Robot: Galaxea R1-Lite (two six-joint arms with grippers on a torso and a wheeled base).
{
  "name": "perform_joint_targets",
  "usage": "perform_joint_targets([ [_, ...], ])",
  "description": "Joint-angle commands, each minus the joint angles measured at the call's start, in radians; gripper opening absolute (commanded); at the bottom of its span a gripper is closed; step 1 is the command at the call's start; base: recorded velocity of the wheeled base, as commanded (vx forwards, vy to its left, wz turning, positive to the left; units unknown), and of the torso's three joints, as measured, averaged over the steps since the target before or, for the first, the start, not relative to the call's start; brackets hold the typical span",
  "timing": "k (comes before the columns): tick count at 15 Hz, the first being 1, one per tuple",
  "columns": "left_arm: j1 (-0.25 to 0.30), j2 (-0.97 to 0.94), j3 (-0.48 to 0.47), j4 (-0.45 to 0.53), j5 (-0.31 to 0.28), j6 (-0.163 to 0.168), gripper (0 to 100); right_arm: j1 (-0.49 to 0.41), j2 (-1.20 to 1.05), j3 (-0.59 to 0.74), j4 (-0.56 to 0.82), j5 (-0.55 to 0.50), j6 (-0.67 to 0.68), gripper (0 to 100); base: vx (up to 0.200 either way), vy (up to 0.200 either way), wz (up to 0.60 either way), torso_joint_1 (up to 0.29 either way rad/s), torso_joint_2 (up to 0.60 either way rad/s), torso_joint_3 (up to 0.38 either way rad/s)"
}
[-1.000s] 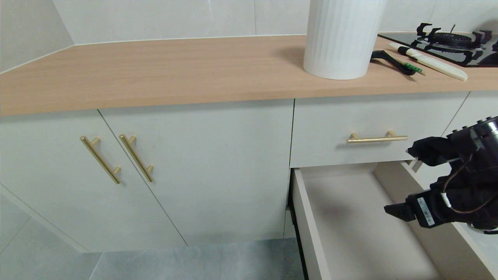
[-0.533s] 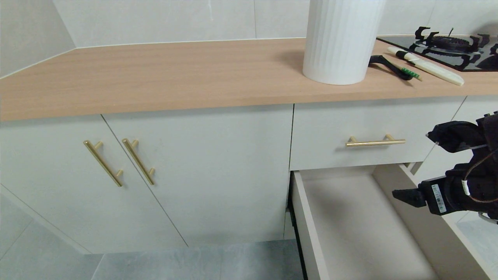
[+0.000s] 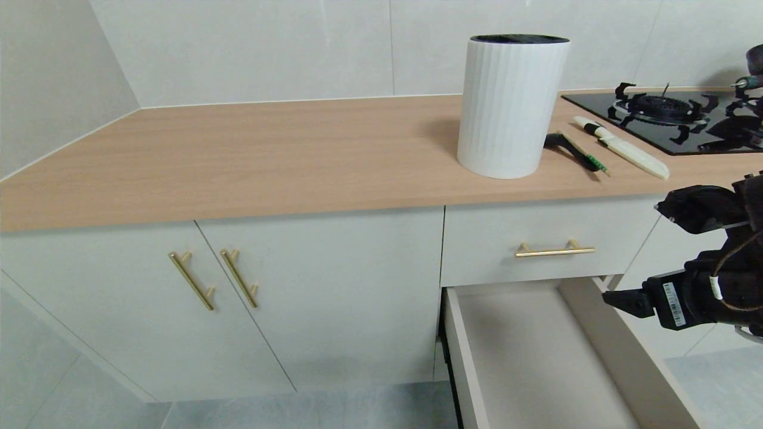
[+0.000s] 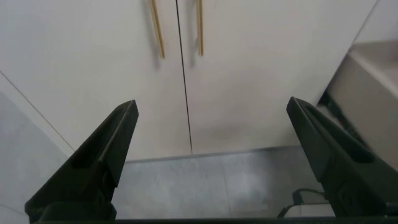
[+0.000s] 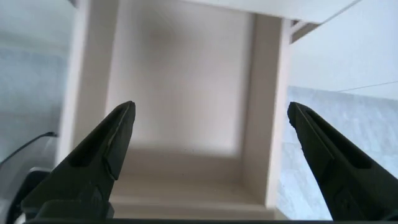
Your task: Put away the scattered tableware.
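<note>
Three items of tableware lay loose toward the right end of the light wooden tabletop (image 3: 268,161): a black-handled utensil and a thin stick with a green part (image 3: 575,152) just beside the tall white ribbed cylindrical holder (image 3: 509,107), and a cream-bladed knife (image 3: 623,155) between that utensil and the black gas hob (image 3: 656,116), all close to the front edge. Below them the pale lower drawer (image 3: 462,351) stood pulled out with nothing in it. The right gripper (image 3: 635,253) hung above the drawer's right side, below the tabletop's front edge, jaws wide apart and holding nothing. The left gripper (image 4: 212,112), jaws likewise apart and bare, faced the cabinet doors low near the floor. Assessment: the storage place was ready and collection had not begun. The next move appeared to call for raising the right arm to the tabletop and closing on one flat-lying item, most likely by its handle.
</note>
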Motion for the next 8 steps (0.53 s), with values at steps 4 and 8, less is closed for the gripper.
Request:
perform_joint_targets([
  [4, 0.000, 0.002, 0.000, 0.000, -0.001, 0.000, 100, -0.001, 0.002, 0.003, 0.000, -0.002, -0.016, 100, 0.000, 0.000, 0.00, 0.293, -0.46, -0.260],
  [8, 0.000, 0.002, 0.000, 0.000, 0.001, 0.000, 100, 0.000, -0.006, 0.007, 0.000, -0.002, -0.020, 100, 0.000, 0.000, 0.00, 0.200, -0.39, -0.209],
])
